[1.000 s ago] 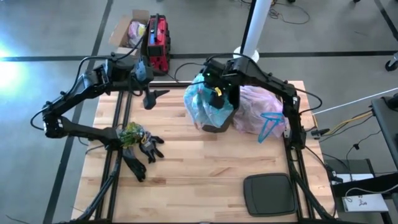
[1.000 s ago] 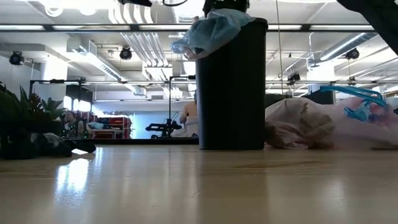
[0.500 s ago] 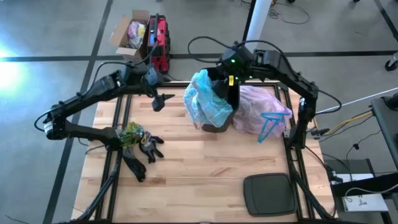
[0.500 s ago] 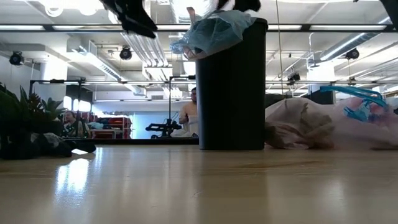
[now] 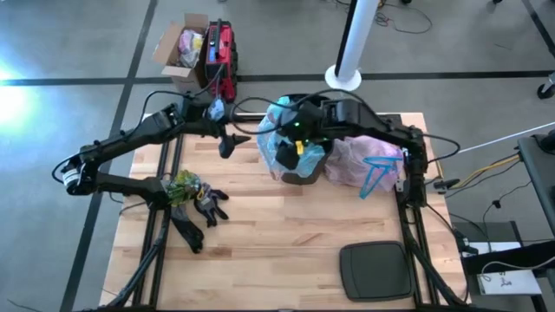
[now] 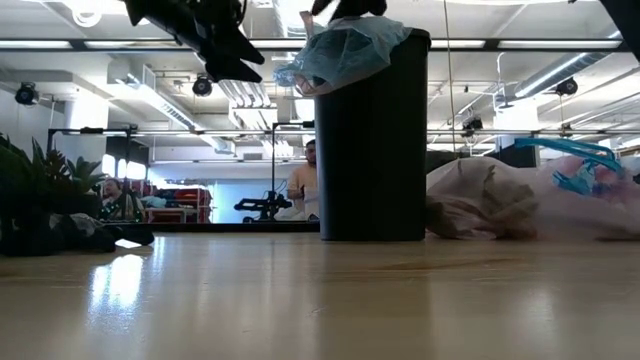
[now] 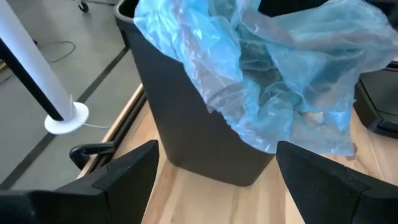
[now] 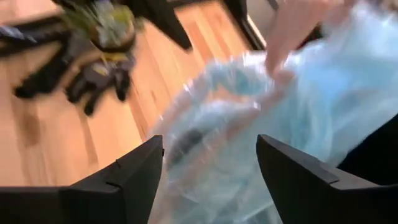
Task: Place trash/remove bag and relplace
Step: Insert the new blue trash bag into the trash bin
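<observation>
High view: pink bag [image 5: 360, 160] lies crumpled; left end effector [image 5: 234, 141] open, right end effector [image 5: 292, 146] unclear.

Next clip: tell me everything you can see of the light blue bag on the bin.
The blue bag is thin, translucent, crinkled plastic, draped loosely over the top of the upright black bin rather than fitted around the rim. It bunches and spills over one side, hanging partway down the wall, while most of the bin's wall stays bare. The right gripper sits directly above it, jaws apart, close over the plastic; contact is unclear. The left gripper is beside it, open, not touching.
</observation>
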Robot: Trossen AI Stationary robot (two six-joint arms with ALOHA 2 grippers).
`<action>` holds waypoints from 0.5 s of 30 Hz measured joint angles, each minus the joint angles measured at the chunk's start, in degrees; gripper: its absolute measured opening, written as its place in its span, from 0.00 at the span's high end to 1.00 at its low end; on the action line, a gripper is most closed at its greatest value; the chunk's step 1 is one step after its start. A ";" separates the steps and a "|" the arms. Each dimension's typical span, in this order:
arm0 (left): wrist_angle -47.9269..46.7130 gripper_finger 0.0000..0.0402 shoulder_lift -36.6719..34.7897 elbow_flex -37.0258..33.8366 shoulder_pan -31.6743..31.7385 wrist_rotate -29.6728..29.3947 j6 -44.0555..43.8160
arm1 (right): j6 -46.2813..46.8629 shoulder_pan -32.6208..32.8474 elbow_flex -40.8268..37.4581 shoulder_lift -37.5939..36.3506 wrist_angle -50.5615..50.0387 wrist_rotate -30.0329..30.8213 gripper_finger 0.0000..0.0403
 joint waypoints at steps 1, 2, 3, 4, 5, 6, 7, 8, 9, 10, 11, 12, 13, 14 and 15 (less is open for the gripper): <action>0.10 0.23 -0.02 0.00 -0.01 0.06 -0.09 | 0.56 0.01 0.00 0.42 -1.13 0.13 0.41; -0.06 0.23 -0.02 0.00 -0.01 0.12 -0.17 | 1.68 -0.01 0.00 0.77 -2.45 0.16 0.42; -0.15 0.23 -0.02 0.00 -0.01 0.17 -0.36 | 2.75 -0.01 -0.02 1.23 -3.69 0.17 0.43; -0.15 0.23 -0.02 0.00 -0.01 0.17 -0.41 | 3.79 -0.04 -0.02 1.78 -4.33 0.23 0.45; -0.12 0.23 -0.02 0.00 -0.01 0.17 -0.49 | 4.87 -0.18 -0.02 2.03 -4.60 0.21 0.46; -0.05 0.23 -0.02 0.00 -0.01 0.17 -0.47 | 5.30 -0.27 -0.04 2.19 -5.09 0.22 0.48; -0.01 0.23 -0.02 0.00 -0.01 0.17 -0.47 | 5.64 -0.28 -0.07 2.55 -5.26 0.23 0.49; 0.10 0.23 -0.02 0.00 -0.01 0.19 -0.47 | 5.71 -0.28 -0.07 2.68 -5.10 0.20 0.51; 0.24 0.23 -0.02 -0.01 -0.01 0.18 -0.47 | 5.72 -0.28 -0.07 2.68 -5.19 0.19 0.53; 0.15 0.23 -0.02 -0.05 -0.01 0.19 -0.47 | 5.70 -0.28 -0.07 2.68 -5.22 0.17 0.55; 0.09 0.23 -0.02 -0.09 -0.01 0.21 -0.47 | 5.71 -0.28 -0.07 2.68 -5.10 0.14 0.58; 0.18 0.23 -0.02 -0.09 -0.01 0.23 -0.47 | 5.95 -0.28 -0.07 2.68 -5.12 0.14 0.61; 0.18 0.23 -0.02 -0.09 -0.01 0.24 -0.49 | 6.32 -0.28 -0.07 2.68 -5.15 0.14 0.65; 0.12 0.23 -0.02 -0.11 -0.01 0.24 -0.55 | 6.76 -0.33 -0.07 2.68 -5.15 0.14 0.70; 0.12 0.23 -0.02 -0.11 -0.01 0.24 -0.65 | 7.01 -0.37 -0.07 2.66 -5.13 0.05 0.76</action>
